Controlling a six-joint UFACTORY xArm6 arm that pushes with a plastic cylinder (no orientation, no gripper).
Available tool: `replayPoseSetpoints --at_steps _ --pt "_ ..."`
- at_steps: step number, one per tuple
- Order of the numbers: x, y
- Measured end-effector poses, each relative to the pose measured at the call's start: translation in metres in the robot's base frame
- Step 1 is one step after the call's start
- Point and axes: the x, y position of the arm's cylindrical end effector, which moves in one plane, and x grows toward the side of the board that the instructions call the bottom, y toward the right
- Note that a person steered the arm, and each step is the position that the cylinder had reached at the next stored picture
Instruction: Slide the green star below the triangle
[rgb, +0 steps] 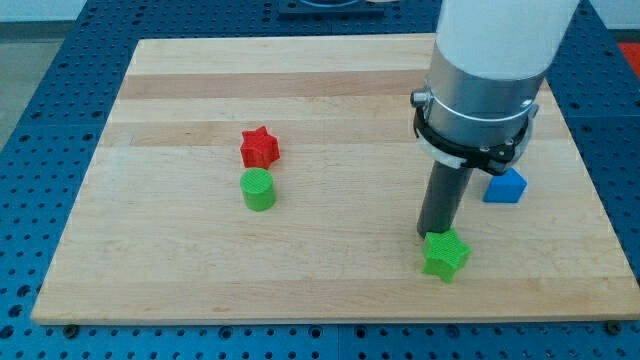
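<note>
My tip (436, 235) sits right against the top side of the green star (446, 254), touching it or nearly so. The green star lies near the bottom edge of the table, toward the bottom right corner. That contact point makes sense for a push toward the bottom edge, but I judge the star already lies below the blue block (505, 186), which is probably the triangle meant by the task; its shape is partly hidden by the arm, so I cannot be sure. The blue block rests closer to the right edge, above and slightly to the right of the star, and apart from it. To line the two up, the star likely needs a small nudge toward the right edge.

There are no jaws on this arm, only the rod, so nothing is spread or pinched.

A red star (260, 147) and a green cylinder (258, 189) sit close together left of the table's middle, well apart from the work.

The table (340, 90) is a pale wooden board with visible grain, lying flat on a blue perforated bench (40, 100).
</note>
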Motion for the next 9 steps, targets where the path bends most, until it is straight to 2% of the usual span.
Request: replayPoseSetpoints --at_steps 1,2,4,5,7,9 --pt "-0.016 -0.033" --pt "0.008 -0.055" --pt "0.056 -0.057" --pt "0.052 -0.054" --pt "-0.001 -0.017" --pt "-0.006 -0.015"
